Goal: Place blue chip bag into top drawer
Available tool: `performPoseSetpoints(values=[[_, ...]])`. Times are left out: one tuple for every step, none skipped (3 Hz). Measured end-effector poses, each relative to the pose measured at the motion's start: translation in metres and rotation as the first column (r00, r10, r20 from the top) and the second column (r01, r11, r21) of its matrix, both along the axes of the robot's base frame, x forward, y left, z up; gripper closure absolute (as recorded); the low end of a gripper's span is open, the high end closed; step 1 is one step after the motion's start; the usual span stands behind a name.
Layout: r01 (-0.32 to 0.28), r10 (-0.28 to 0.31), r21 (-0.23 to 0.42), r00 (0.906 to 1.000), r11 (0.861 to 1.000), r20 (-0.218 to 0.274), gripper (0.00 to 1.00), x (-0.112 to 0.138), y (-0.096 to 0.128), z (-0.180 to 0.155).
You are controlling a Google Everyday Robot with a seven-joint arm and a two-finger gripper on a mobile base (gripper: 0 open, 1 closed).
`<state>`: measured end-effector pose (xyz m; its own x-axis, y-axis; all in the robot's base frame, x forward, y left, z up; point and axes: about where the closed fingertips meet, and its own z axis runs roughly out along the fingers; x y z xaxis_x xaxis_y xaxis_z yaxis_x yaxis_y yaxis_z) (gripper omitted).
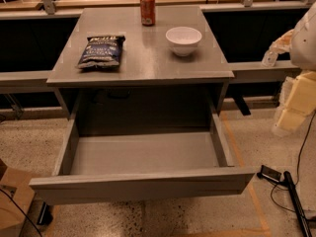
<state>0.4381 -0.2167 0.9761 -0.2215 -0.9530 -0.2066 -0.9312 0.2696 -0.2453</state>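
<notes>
Your gripper (295,105) hangs at the far right, beside the table (148,68), wide open; the bag (101,52) lies well to its left on the tabletop, long axis front-to-back, above the open drawer (143,184).

Blue chip bag (101,52), lying on left side of desk (148,65): white lettering across front & on black top band, too blurred to read. Red soda can (147,8), at back edge of desk: pale markings, brand not legible. No other text, nos. or signs can be read. Gripper (274,51) sits at right edge of view, beside desk.
</notes>
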Motion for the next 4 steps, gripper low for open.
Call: performPoseSetpoints(values=[[0.0, 0.0, 0.0, 1.0, 1.0, 0.0, 0.0, 0.0, 0.0, 0.0], [0.028, -0.026, 0.082, 0.9993, 0.996, -0.025, 0.0, 0.01, 0.017, -0.011], [0.034, -0.031, 0.099, 0.999, 0.995, -0.032, 0.0, 0.012, 0.02, -0.012], [0.035, -0.032, 0.163, 0.9993, 0.986, -0.021, 0.0, 0.022, 0.029, -0.017]])
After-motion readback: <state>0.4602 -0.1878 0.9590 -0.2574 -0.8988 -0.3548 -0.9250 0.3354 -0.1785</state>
